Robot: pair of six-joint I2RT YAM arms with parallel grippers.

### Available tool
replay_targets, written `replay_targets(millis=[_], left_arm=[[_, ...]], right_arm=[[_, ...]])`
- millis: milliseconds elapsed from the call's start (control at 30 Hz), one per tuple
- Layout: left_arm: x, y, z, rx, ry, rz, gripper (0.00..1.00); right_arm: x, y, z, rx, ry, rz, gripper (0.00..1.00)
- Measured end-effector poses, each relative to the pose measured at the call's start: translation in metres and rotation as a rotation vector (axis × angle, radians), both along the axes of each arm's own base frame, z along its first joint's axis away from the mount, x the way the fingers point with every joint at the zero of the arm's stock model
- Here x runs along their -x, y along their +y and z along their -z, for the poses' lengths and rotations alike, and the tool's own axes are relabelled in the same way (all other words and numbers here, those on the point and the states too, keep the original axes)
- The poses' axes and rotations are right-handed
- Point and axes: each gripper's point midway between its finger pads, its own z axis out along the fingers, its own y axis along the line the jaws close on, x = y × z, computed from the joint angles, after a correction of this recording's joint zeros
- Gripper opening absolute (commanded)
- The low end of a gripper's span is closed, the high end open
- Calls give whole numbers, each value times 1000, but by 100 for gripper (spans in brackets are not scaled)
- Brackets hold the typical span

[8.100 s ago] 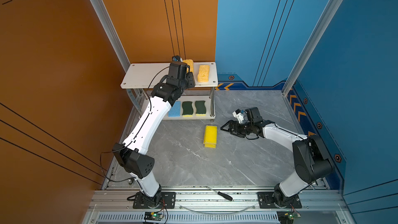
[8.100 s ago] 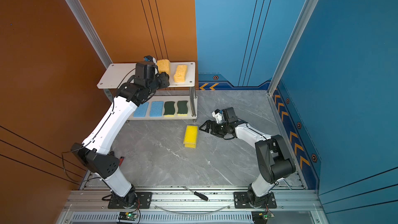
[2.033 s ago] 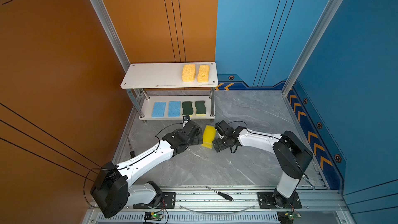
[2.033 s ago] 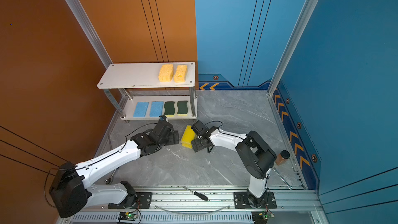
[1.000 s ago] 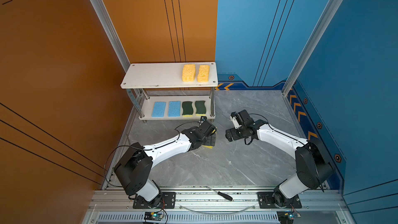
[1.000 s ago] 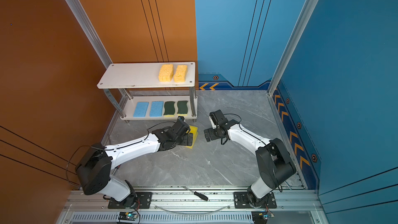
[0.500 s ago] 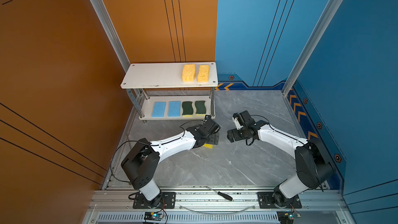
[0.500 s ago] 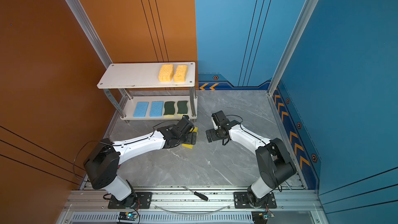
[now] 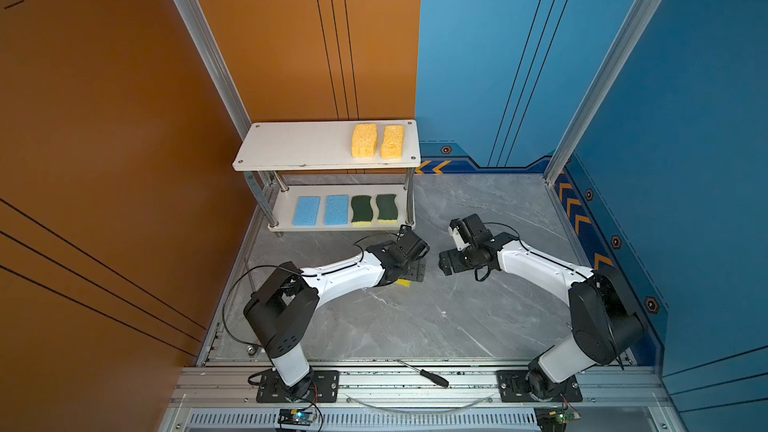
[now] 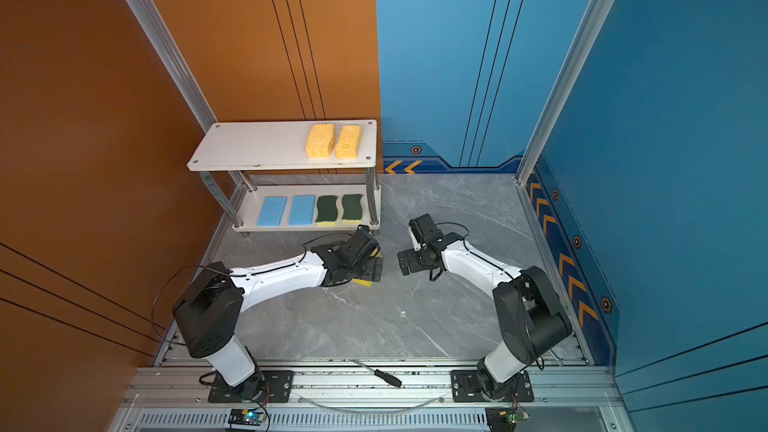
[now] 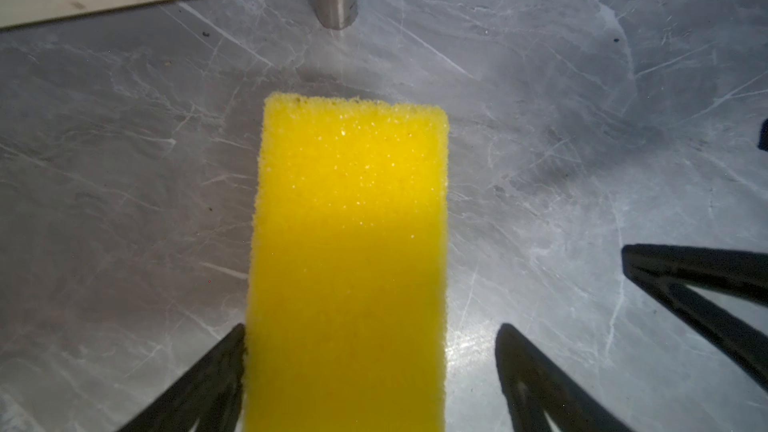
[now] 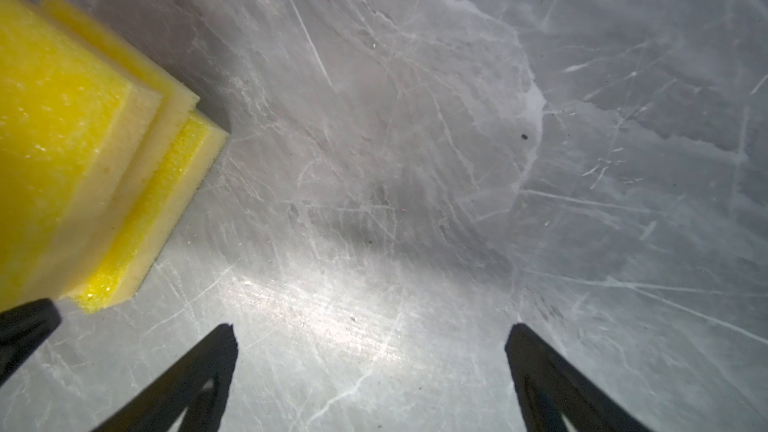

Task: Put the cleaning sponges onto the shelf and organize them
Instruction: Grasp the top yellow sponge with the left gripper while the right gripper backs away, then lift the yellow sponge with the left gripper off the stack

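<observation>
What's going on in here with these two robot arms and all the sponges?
Two robot arms are tidying sponges onto a small shelf. Two orange sponges lie on its top board; two blue sponges and two green sponges on the lower board. The left arm holds its open jaws around a stack of yellow sponges on the tabletop, not gripping yet. The right arm hovers beside it, jaws open and empty.

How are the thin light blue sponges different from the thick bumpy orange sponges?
The thin light blue rectangular sponges lie on the shelf's lower white board; the thick porous orange sponges sit on its top board. Blue ones look flat and straight-edged; orange ones look chunkier, with bumpy edges. Both pairs lie side by side.
</observation>
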Motion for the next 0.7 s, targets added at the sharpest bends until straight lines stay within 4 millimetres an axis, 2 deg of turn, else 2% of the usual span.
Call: replay_targets(millis=[400, 433, 700], left_arm=[[1, -2, 7, -16, 19, -3, 88], [1, -2, 7, -18, 21, -4, 82], [2, 0, 7, -28, 23, -10, 77]], right_arm=[[1, -2, 3, 3, 7, 4, 100], [1, -2, 3, 3, 7, 4, 100], [1, -2, 3, 3, 7, 4, 100]])
